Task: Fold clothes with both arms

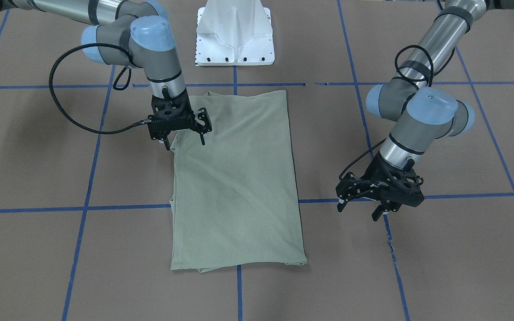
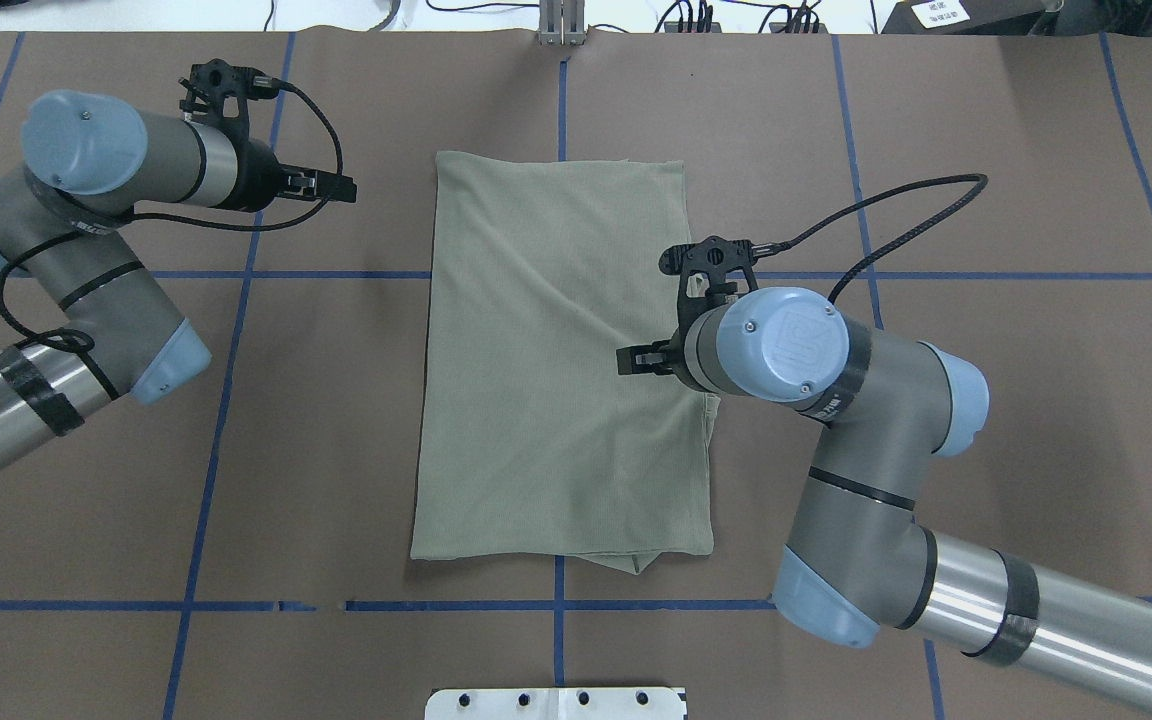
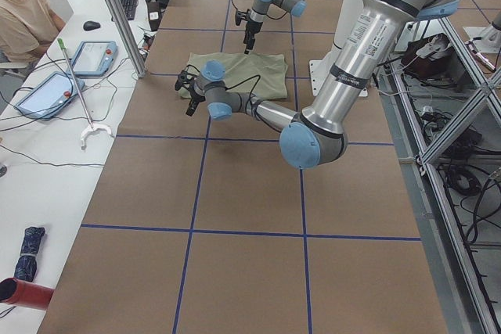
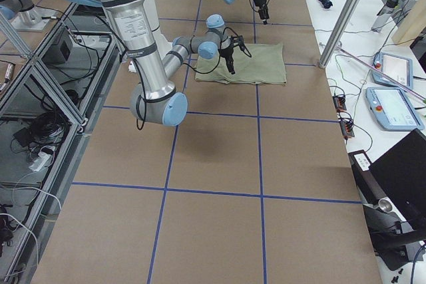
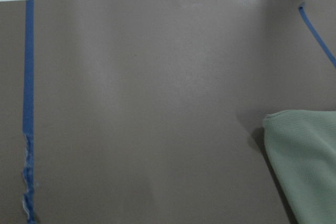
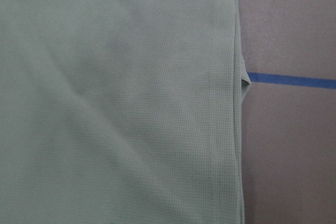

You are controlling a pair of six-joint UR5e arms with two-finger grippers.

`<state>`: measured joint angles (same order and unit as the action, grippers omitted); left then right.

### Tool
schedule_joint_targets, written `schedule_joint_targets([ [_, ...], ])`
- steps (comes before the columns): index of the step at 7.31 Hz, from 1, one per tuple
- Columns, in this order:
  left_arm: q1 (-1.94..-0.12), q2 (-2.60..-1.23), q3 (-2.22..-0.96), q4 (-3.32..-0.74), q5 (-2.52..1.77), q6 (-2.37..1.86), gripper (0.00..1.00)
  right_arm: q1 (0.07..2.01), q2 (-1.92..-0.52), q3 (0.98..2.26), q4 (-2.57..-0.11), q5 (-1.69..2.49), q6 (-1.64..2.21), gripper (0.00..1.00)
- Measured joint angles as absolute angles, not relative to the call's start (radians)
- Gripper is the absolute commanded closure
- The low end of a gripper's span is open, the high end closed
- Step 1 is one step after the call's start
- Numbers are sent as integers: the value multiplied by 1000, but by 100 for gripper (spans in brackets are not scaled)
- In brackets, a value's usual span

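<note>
My right tool (image 1: 185, 143) hangs wide over the long edge of the shirt (image 1: 239, 178), left tool (image 1: 358, 213) wide too, well apart from it.

A brown-covered bench (image 1: 38, 147) fills every view, divided into large squares by blue tape lines (image 1: 88, 178). A white metal pedestal (image 1: 234, 35) stands at top centre of the front-facing view. In the left wrist view, one tape strip (image 5: 27, 203) is frayed at lower left. In the exterior left view, a person in a tan shirt (image 3: 23, 17) sits at upper left beside a white side bench carrying two tablets (image 3: 94, 57), a keyboard (image 3: 127, 1) and a mouse (image 3: 91, 25). At lower left lie a folded dark umbrella (image 3: 29, 252) and a red cylinder (image 3: 23, 293).
</note>
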<state>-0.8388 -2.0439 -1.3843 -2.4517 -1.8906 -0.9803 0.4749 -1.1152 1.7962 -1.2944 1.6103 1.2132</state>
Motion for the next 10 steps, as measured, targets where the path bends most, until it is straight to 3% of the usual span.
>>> schedule_joint_targets([
  [3, -673, -1809, -1736, -2449, -1879, -1224, 0, 376, -1296, 1940, -1114, 1513, 1555, 0],
  [5, -484, -1695, -1897, -2417, -1748, -1439, 15, 291, -1335, 1976, -1097, 1389, 1696, 0],
  [7, -296, -1690, -1947, -2310, -1585, -1685, 17, 251, -1341, 1987, -1095, 1330, 1741, 0],
  [10, -188, -1774, -1894, -2278, -1488, -1822, 17, 242, -1342, 1988, -1095, 1319, 1747, 0],
])
